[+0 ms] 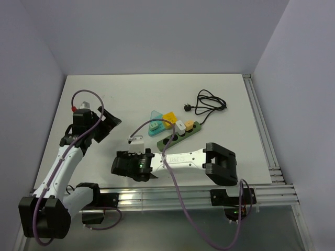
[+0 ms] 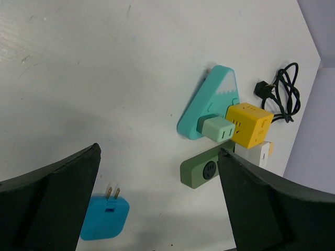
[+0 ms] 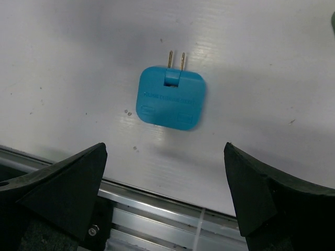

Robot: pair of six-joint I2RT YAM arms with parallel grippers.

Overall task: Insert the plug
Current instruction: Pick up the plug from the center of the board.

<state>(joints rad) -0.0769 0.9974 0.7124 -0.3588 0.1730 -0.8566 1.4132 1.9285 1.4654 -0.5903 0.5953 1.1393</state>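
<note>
Close to the front rail [image 3: 157, 214], the right gripper [image 3: 165, 149] hangs with its jaws wide apart and empty above a flat blue plug [image 3: 170, 98], prongs pointing to twelve o'clock. It would be best to pinch the plug's side edges squarely, clear of the prongs. The left gripper [image 2: 159, 152] is likewise spread and empty. Farther off, at two o'clock from the plug, lies a green power strip [image 2: 201, 170] with a free socket at its near end. A black cord [image 2: 285, 94] lies beyond it.
</note>
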